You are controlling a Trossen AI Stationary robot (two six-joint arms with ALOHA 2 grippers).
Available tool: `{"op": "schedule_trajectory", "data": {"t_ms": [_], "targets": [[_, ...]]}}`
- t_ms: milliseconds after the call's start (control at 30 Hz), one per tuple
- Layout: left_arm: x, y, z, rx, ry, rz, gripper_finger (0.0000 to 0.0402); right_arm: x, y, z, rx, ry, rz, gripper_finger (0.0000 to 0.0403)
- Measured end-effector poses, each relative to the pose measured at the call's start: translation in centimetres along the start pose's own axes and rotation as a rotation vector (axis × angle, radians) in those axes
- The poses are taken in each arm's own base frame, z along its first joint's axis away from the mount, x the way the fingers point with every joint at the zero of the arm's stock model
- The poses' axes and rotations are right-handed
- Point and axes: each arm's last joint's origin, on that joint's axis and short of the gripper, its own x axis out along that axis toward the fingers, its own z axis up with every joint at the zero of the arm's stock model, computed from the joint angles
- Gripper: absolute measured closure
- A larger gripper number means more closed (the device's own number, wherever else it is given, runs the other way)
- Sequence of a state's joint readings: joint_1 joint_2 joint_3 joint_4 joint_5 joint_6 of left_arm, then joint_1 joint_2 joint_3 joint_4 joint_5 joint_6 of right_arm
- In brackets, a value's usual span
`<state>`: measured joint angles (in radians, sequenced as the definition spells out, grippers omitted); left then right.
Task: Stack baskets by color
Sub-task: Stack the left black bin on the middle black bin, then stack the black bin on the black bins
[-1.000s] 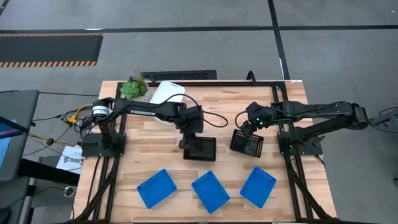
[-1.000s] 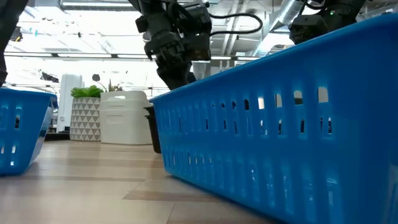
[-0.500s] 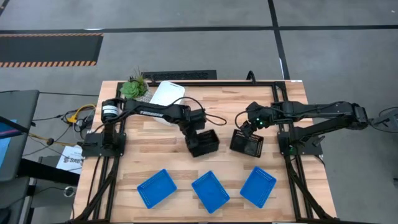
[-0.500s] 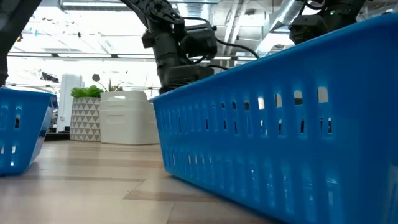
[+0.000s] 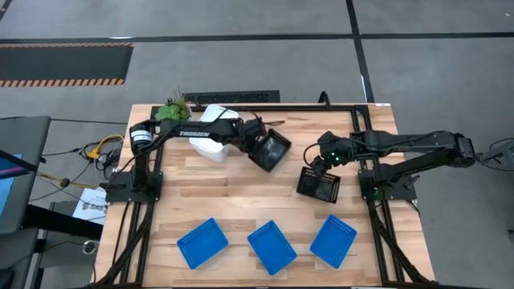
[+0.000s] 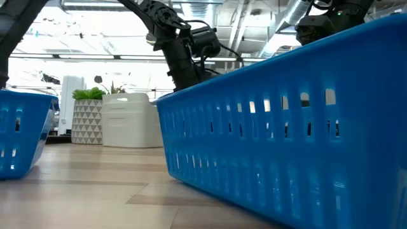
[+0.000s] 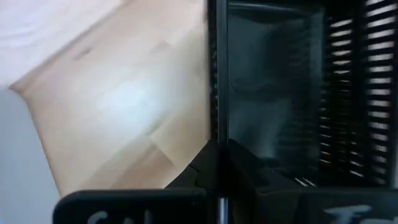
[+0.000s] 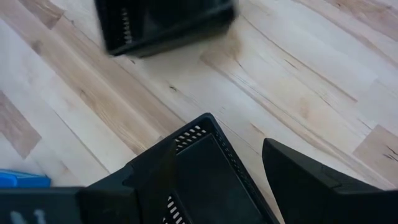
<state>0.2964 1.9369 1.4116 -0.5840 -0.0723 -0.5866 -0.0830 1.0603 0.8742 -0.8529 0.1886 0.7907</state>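
- Two black baskets are in play. The left gripper [image 5: 259, 146] has its fingers pinched together on the wall of one black basket [image 5: 273, 150], carrying it tilted above the far middle of the table [image 5: 365, 257]. I take this for a carry to set it down there, apart from the other black one.
- The second black basket [image 5: 320, 185] stands on the wood right of centre. The right gripper [image 5: 322, 164] hangs over its far edge with fingers spread wide; in the right wrist view one finger [image 8: 311, 180] shows outside the rim, so nothing is gripped there. It looks to be waiting.
- The carried basket, seen close in the left wrist view [image 7: 298, 93], has dark slotted sides, a solid floor and a thin rim, light enough to hang from a one-wall pinch.
- Three blue baskets [image 5: 271, 246] lie in a row along the near edge, apart from each other and not yet stacked, so that colour is probably left for later. From table height, one of them [image 6: 286, 127] fills most of the sight, its wall cut with rows of upright slots.
- A white basket stack [image 5: 210, 132] sits at the far left beside a small potted plant [image 5: 171, 112]; how many are nested there I cannot tell.
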Motion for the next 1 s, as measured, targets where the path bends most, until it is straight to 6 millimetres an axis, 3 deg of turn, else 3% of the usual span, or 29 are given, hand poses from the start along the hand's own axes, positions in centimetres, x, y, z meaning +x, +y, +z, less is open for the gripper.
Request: {"op": "schedule_trajectory", "data": {"t_ms": [400,733,900,1000], "targets": [[0.1,0.9,0.8,-0.103,-0.016,-0.014,0.0389,0.0,0.0,0.0,0.006,0.0,0.0,0.0138],[-0.4,1.1,1.5,-0.145,-0.05,-0.049,0.0247,0.0,0.0,0.0,-0.003,0.001,-0.001,0.0138],[-2.8,0.6,3.3,-0.095,-0.123,-0.098,0.0193,-0.1,-0.1,0.0,-0.008,0.004,-0.001,0.0138],[-4.7,-0.7,4.6,0.037,-0.182,-0.159,0.0178,-0.7,-0.2,-0.1,0.006,-0.014,0.019,0.0138]]}}
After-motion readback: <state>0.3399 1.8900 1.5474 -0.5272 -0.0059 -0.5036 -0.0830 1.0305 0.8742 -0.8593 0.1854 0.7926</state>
